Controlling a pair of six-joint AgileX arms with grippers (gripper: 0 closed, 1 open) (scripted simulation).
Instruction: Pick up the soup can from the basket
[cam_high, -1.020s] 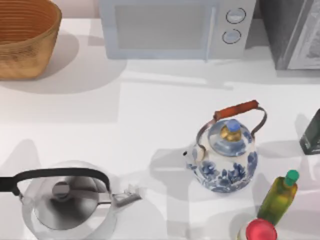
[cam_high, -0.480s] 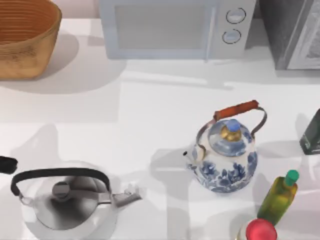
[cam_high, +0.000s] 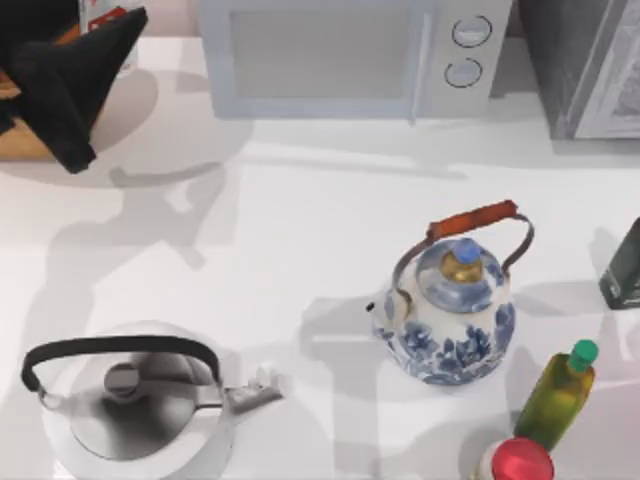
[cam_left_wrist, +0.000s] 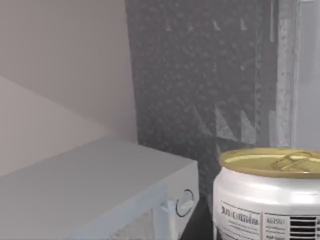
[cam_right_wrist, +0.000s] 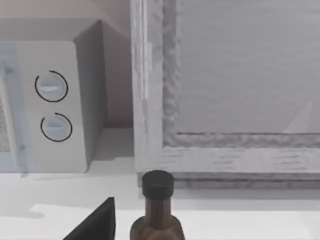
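Note:
My left gripper (cam_high: 118, 28) hangs over the wicker basket (cam_high: 22, 142) at the table's back left corner, and its black arm hides most of the basket. The soup can (cam_high: 102, 14), with its red-and-white label, sits against the gripper's tip and stands higher than the basket's rim, so the gripper looks shut on it. In the left wrist view the soup can (cam_left_wrist: 270, 200) is very close, with its dull gold top and pull tab showing.
A microwave (cam_high: 345, 55) stands at the back. A steel kettle (cam_high: 135, 400) is at the front left and a blue-and-white kettle (cam_high: 450, 310) right of centre. At the front right are a green-capped bottle (cam_high: 560, 395) and a red-lidded jar (cam_high: 520, 462). A brown bottle (cam_right_wrist: 157, 212) is also there.
My left arm has swung from the table's left edge up over the basket. The soup can now shows at its gripper, above the basket's rim.

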